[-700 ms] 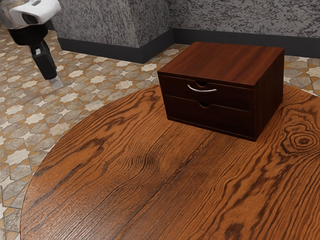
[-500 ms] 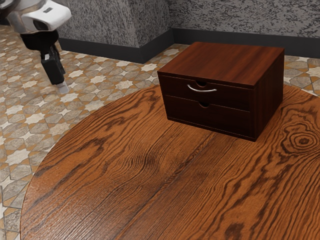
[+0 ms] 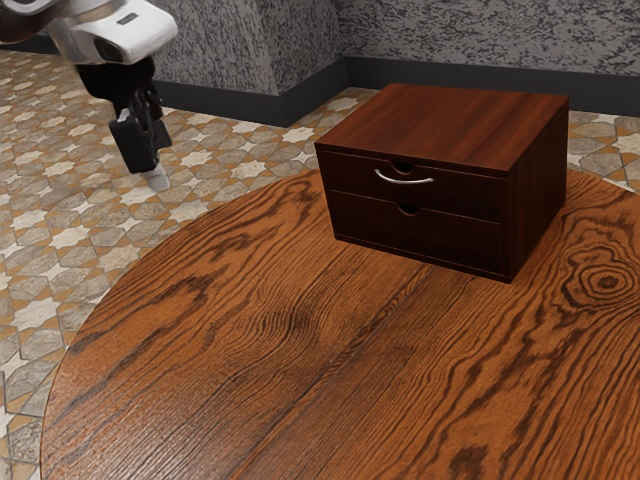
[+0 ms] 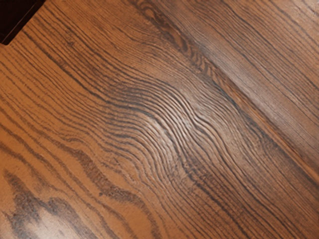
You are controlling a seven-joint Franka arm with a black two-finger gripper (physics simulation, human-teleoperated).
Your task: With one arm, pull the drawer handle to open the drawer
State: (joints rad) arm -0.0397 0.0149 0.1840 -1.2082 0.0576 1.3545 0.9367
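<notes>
A dark wooden cabinet (image 3: 450,130) with two drawers stands at the back of the round table (image 3: 300,340). The upper drawer (image 3: 420,185) carries a curved silver handle (image 3: 404,179) and sits flush with the cabinet front. The lower drawer (image 3: 420,230) has only a finger notch. My gripper (image 3: 155,178) hangs at the exterior view's upper left, pointing down over the table's far edge, well to the left of the handle and apart from it. In the wrist view, the table's wood grain (image 4: 174,129) lies below my hand, with a dark corner (image 4: 12,15) at one edge.
Patterned floor tiles (image 3: 60,230) surround the table. A grey stone wall with a dark skirting board (image 3: 250,95) runs behind. Bare tabletop stretches between my gripper and the cabinet front.
My arm has swung toward the exterior view's right and a little lower, closing on the cabinet. The drawers have not moved.
</notes>
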